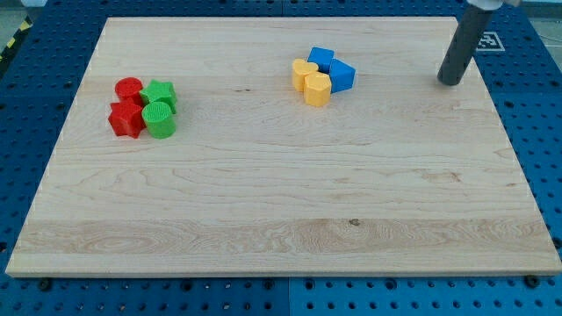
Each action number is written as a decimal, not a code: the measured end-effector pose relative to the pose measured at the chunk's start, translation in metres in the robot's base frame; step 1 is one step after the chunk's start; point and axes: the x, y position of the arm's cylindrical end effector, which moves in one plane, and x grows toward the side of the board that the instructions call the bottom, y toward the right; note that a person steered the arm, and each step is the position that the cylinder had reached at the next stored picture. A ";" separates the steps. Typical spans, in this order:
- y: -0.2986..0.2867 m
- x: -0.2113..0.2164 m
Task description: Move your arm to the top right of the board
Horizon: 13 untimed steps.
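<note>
My tip [450,82] rests on the wooden board [281,219] near its right edge, toward the view's top right, clear of every block. Two yellow blocks [311,82] and two blue blocks [333,69] form a cluster left of the tip, at the upper middle. At the view's left, a red cylinder [128,88], a red star-like block [126,118], a green star-like block [161,92] and a green cylinder [159,119] sit packed together.
A black-and-white marker tag [487,41] is just outside the board's top right corner, just right of the rod. A blue perforated table [26,105] surrounds the board.
</note>
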 end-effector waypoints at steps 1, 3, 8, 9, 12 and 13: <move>-0.008 -0.037; -0.064 -0.061; -0.064 -0.074; -0.064 -0.082; -0.064 -0.110; -0.064 -0.118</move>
